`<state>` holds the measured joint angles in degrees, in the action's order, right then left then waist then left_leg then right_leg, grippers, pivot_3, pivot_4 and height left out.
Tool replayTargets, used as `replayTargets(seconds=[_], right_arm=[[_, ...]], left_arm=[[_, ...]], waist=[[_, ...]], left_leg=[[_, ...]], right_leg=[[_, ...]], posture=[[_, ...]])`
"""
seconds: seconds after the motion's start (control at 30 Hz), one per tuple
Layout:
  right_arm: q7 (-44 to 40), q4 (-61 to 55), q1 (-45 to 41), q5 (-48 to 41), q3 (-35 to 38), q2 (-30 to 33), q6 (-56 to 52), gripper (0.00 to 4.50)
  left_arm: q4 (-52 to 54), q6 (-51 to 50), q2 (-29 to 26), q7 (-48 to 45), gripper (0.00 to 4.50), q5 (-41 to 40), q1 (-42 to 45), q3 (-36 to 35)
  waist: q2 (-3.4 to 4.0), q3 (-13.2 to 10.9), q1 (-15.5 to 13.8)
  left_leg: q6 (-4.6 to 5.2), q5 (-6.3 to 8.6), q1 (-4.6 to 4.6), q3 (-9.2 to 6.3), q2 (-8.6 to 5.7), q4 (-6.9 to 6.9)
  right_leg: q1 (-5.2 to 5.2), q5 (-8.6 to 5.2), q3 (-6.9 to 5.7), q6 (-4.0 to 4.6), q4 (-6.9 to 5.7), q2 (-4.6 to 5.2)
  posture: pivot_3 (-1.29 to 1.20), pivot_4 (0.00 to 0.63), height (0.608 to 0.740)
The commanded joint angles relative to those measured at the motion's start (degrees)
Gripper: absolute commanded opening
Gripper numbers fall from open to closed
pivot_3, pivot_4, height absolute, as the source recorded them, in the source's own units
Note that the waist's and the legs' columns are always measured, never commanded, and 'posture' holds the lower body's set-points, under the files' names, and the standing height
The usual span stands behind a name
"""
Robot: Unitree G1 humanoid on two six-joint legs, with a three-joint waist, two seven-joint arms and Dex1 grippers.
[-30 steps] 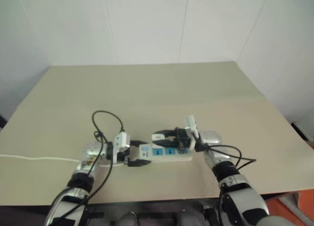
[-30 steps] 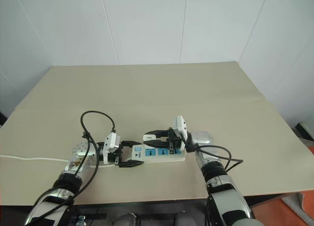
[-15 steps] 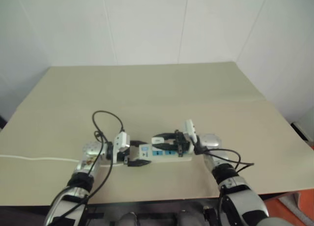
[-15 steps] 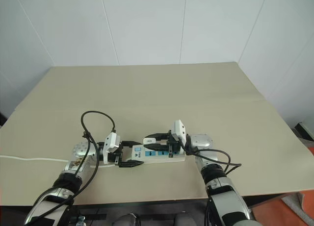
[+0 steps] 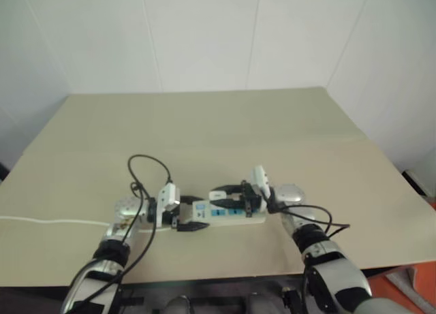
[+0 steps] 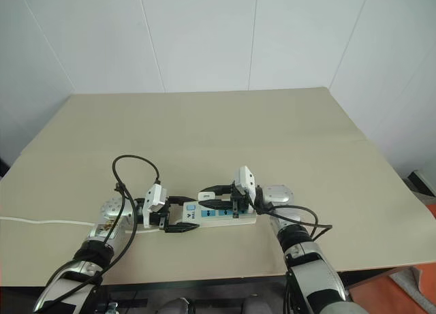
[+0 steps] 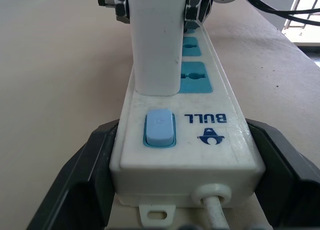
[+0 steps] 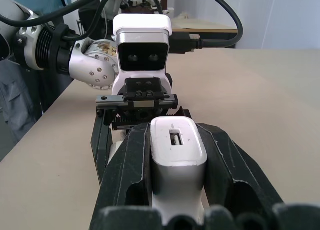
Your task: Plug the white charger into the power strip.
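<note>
The power strip (image 6: 216, 214) lies flat near the front edge of the beige bench (image 6: 204, 130), its thin white cord (image 6: 41, 221) trailing off toward the robot's left. The left gripper (image 6: 178, 214) is clamped across the switch end of the strip, one black finger on each long side, as the left wrist view shows beside the pale blue switch (image 7: 159, 127). The right gripper (image 8: 175, 160) reaches in from the opposite end and holds the white charger (image 8: 176, 155) tight between its two black fingers. In the left wrist view the charger stands upright on the strip's top face, at the socket nearest the switch, with two blue socket faces (image 7: 195, 71) uncovered behind it.
</note>
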<state>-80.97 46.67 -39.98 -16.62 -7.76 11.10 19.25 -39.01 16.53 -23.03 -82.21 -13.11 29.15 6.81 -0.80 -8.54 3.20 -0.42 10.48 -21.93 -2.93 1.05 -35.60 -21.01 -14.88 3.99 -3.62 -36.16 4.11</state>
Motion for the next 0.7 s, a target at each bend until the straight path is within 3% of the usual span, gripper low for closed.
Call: replayTargets(seconds=[0.03, 0.4, 0.7], right_arm=[[2.1, 5.6, 2.4, 4.1, -0.8, 1.8, -3.3, 1.14], [0.8, 6.9, 4.4, 2.8, 0.0, 0.9, -2.4, 1.14], [-1.8, 5.5, 4.9, 3.4, 0.1, 1.3, 1.5, 4.07]], left_arm=[[0.4, 0.6, -1.1, -0.9, 3.31, 1.8, -1.1, 1.4], [-0.2, 1.0, -1.1, -0.8, 3.31, 1.7, -0.7, 1.4], [-1.0, 1.7, -1.1, -0.9, 3.31, 1.9, -0.1, 1.5]], waist=[[-0.02, 0.2, 0.0], [-0.17, 0.5, 0.0], [-0.72, 0.9, -0.6]], left_leg=[[0.00, 0.00, 0.00, 0.00, 0.00, 0.00], [-0.01, 0.00, -0.01, -0.02, -0.01, 0.07], [-0.01, 0.00, 0.05, -0.07, 0.01, 0.32]], right_leg=[[0.00, -0.01, 0.00, 0.00, 0.00, 0.00], [0.00, -0.05, 0.00, 0.01, 0.04, 0.01], [-0.04, -0.11, -0.02, 0.12, 0.07, -0.02]], posture=[[0.00, 0.150, 0.740], [0.00, 0.150, 0.740], [0.00, 0.150, 0.740]])
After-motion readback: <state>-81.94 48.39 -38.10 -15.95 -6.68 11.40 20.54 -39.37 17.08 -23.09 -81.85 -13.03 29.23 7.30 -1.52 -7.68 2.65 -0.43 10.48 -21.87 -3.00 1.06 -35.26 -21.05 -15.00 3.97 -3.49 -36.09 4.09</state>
